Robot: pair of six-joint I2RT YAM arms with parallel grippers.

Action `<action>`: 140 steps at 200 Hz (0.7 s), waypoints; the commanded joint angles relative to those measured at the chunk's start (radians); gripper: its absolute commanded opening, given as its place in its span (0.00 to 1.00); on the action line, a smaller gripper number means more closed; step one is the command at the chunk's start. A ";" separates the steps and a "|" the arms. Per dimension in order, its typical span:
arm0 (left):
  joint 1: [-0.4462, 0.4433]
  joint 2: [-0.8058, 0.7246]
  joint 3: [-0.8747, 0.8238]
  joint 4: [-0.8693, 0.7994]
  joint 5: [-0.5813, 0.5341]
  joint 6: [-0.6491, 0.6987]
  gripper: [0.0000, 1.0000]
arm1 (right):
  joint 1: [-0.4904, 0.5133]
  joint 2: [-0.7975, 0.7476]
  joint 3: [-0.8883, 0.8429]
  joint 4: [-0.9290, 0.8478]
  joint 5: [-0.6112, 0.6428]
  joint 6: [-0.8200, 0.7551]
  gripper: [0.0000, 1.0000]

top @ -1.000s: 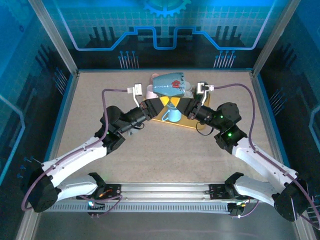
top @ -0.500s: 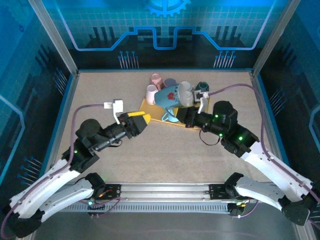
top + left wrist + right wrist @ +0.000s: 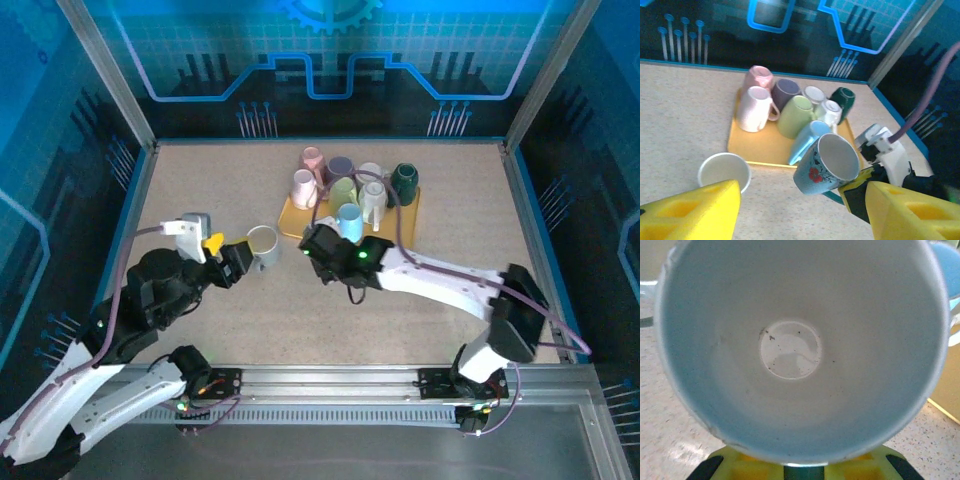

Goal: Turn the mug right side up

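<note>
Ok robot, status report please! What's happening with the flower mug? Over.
Left end effector open, empty. Right end effector shut on flower mug. Mug tilted, mouth facing up toward right arm, not set down. White cup standing close by.

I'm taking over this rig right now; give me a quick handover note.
Left gripper: open, empty, beside a white cup standing upright on the table.
Right gripper: shut on the floral mug, held tilted near the tray, mouth facing mostly up.
Done: mug picked up and nearly turned.
Left: level it, set it down, let go.
</note>
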 commanded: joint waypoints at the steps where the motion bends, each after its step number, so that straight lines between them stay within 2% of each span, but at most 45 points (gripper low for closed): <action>1: -0.004 -0.037 -0.056 -0.022 -0.082 0.043 0.68 | 0.025 0.084 0.110 -0.016 0.111 0.118 0.00; 32: -0.004 -0.065 -0.089 -0.008 -0.089 0.048 0.69 | 0.039 0.158 0.126 0.025 0.103 0.177 0.00; 79: -0.005 -0.087 -0.094 -0.007 -0.098 0.071 0.69 | 0.037 0.234 0.114 0.124 0.016 0.220 0.00; 140: -0.004 -0.088 -0.099 -0.004 -0.084 0.078 0.70 | 0.041 0.315 0.179 0.073 0.022 0.214 0.02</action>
